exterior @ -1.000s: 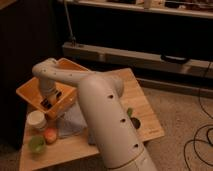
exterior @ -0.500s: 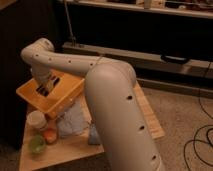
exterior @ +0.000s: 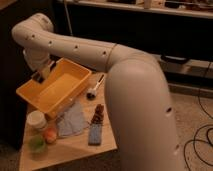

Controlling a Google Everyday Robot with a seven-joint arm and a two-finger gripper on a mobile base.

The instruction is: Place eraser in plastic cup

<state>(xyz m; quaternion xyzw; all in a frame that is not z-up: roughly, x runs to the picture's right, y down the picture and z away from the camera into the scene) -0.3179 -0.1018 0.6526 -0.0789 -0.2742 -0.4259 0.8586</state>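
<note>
The long dark eraser with pale stripes [exterior: 98, 114] lies flat on the wooden tabletop [exterior: 72, 149]. It is well away from the fingers [exterior: 40, 76], off to their right and closer to us. It looks like a small hard block, so it should be light and stiff. It should not bend or break when it is squeezed, and its rubbery sides should not slip much. The best place to take hold looks like the middle of its two long sides, so that it does not tip. A flat blue-grey pad [exterior: 95, 134] lies just beside its near end and a crumpled grey-blue cloth [exterior: 72, 120] lies just to its left, so there is little room there. The robot's two dark fingers are together and hold nothing that I can see. They hang at the far left corner of the big yellow plastic bin [exterior: 30, 97], which looks bare inside. The small light green plastic cup [exterior: 36, 144] stands well away from the fingers, towards us, near the front left of the tabletop. I can see nothing in it. The eraser is long and the cup is short, so the eraser may stick out or knock the cup over. A white round pot [exterior: 36, 119] sits between the cup and the bin, and I cannot tell what is in it. A small orange ball [exterior: 50, 135] rests just beside the cup.
</note>
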